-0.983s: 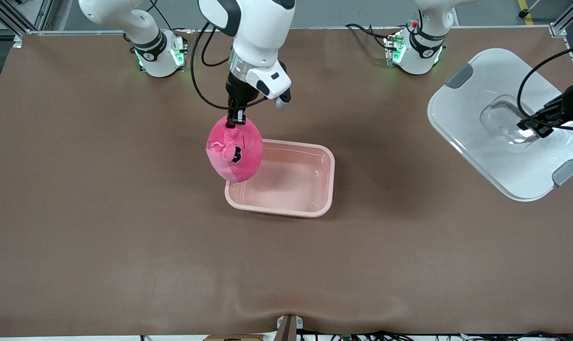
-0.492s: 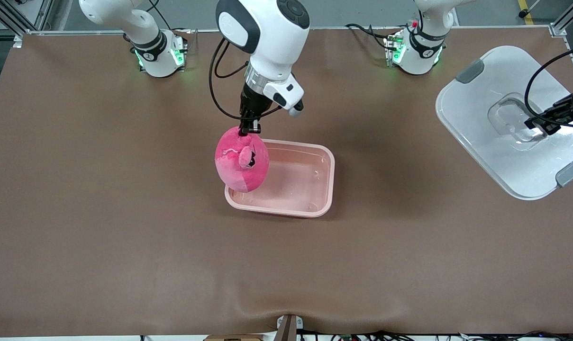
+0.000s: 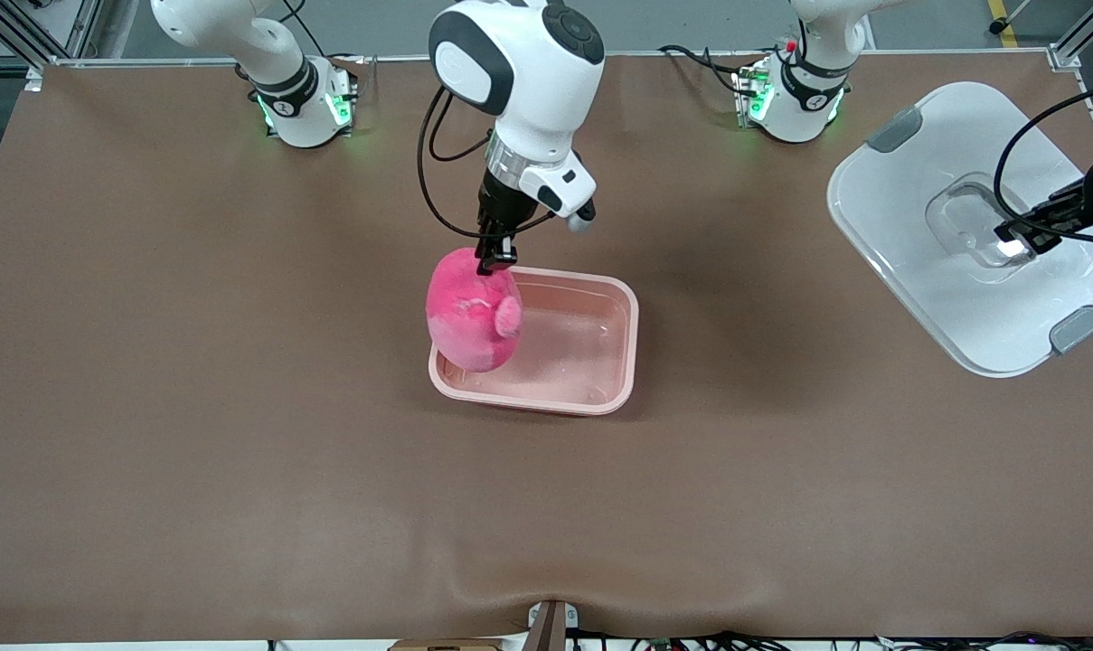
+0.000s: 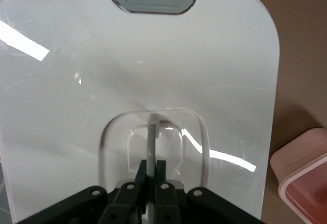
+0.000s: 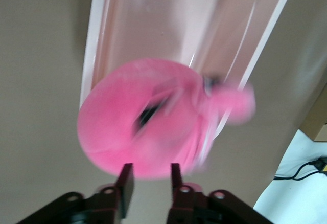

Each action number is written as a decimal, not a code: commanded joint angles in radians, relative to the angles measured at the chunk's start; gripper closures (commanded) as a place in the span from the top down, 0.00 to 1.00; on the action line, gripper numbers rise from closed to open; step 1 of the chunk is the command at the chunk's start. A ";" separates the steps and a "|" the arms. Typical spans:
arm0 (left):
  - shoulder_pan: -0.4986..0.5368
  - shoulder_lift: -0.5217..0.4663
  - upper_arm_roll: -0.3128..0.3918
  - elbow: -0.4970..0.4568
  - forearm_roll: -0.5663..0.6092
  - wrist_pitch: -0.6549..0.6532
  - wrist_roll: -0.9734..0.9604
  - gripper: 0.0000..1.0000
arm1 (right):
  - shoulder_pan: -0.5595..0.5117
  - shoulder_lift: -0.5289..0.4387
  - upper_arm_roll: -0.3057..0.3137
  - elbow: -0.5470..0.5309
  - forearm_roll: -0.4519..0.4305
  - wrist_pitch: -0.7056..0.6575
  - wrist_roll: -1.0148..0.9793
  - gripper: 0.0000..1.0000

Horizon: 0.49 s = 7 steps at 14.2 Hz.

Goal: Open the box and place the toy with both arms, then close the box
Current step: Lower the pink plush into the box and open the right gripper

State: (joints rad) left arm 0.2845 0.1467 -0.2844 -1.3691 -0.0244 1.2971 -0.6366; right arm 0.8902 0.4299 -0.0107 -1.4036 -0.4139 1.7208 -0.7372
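The box's pinkish-red base [image 3: 626,344] stands open at the table's middle. The pink plush toy [image 3: 472,312] is at the base's end toward the right arm's end, partly over the rim. My right gripper [image 3: 495,264] is just above the toy's top. In the right wrist view its fingers [image 5: 126,183] stand apart, with the blurred toy [image 5: 148,121] just past the tips over the base [image 5: 204,29]. My left gripper [image 3: 1016,244] is shut on the clear centre handle [image 4: 152,132] of the white lid [image 3: 926,154] and holds it tilted at the left arm's end.
Grey clips [image 3: 894,131] [image 3: 1078,330] sit at the lid's two ends. The two arm bases [image 3: 302,104] [image 3: 795,99] stand along the table's edge farthest from the front camera. A corner of the base shows in the left wrist view [image 4: 306,168]. Brown tabletop [image 3: 239,407] surrounds the base.
My right gripper has carried the toy toward the box base and lower, and the toy has turned so its eyes no longer face the front camera. The lid shifted slightly with my left gripper.
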 commanded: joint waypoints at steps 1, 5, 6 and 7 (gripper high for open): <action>0.002 -0.024 -0.004 -0.011 -0.006 -0.012 0.025 0.00 | -0.002 0.009 -0.002 0.046 -0.009 -0.013 0.012 1.00; -0.005 -0.018 -0.006 -0.013 -0.008 -0.012 0.028 0.00 | -0.066 -0.046 -0.006 0.057 0.082 -0.058 -0.005 1.00; -0.005 -0.015 -0.012 -0.013 -0.009 -0.012 0.028 0.00 | -0.100 -0.072 -0.006 0.055 0.105 -0.073 -0.013 1.00; -0.005 -0.015 -0.025 -0.014 -0.012 -0.012 0.025 0.00 | -0.129 -0.094 -0.006 0.052 0.109 -0.081 -0.014 1.00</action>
State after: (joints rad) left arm 0.2779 0.1467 -0.2942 -1.3731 -0.0245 1.2956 -0.6268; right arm 0.8304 0.3944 -0.0275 -1.3422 -0.3476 1.6651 -0.7333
